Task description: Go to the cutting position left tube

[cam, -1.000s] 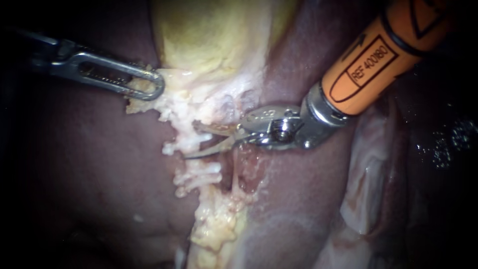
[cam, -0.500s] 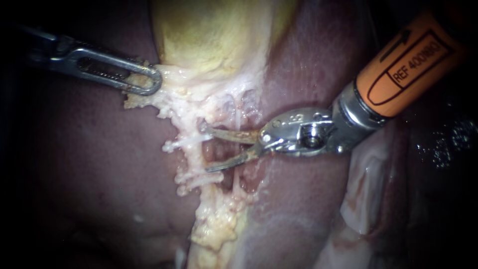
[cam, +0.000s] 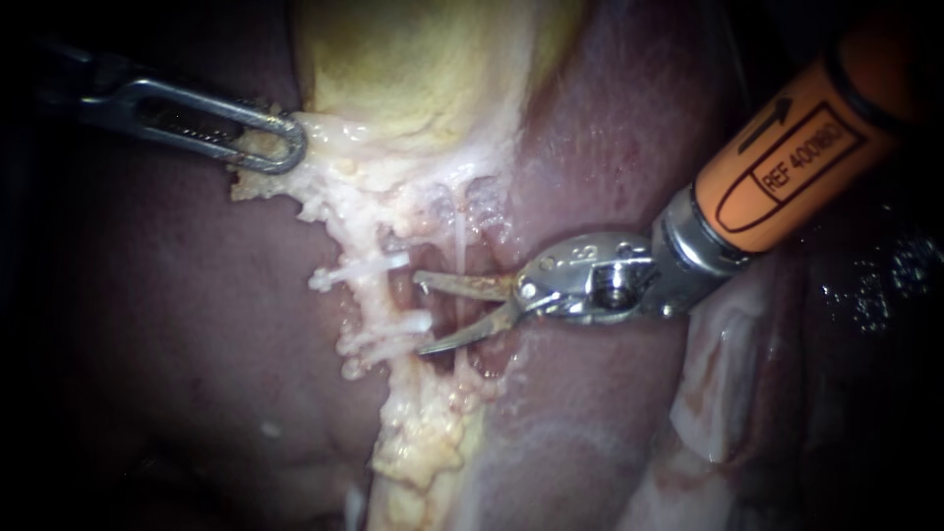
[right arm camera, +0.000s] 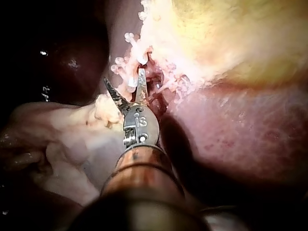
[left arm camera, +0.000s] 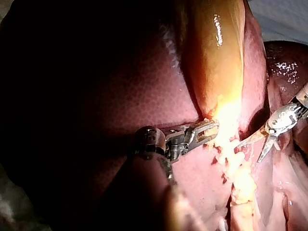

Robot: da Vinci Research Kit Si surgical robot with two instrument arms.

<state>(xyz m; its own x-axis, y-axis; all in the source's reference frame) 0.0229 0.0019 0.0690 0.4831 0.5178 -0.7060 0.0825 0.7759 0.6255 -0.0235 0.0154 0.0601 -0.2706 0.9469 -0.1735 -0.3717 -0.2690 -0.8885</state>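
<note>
Dark red-brown liver [cam: 177, 374] fills the field as the working surface, wet and glossy, with black shadow at the edges. Down its middle runs a ragged strip of pale fatty tissue [cam: 423, 442], yellowish and lumpy.

Nearest the endoscope, the right instrument [cam: 421, 315] comes in from the upper right on an orange-sleeved shaft that ends in a steel joint. Its two thin curved blades stand spread apart and grip nothing.

Just beyond the blade tips lies the left tube [cam: 382, 300], a short whitish strand running up and down within the fatty strip. Two white clips [cam: 359, 272] cross it, one above the other. The blade tips sit just beside the stretch between the clips, on its right in the endoscope view; whether they touch it cannot be told.

Farther back, the left instrument [cam: 285, 152] reaches in from the left, its slotted jaws pinching the upper edge of the pale tissue. Above that rises the yellow-green gallbladder [cam: 423, 69].
</note>
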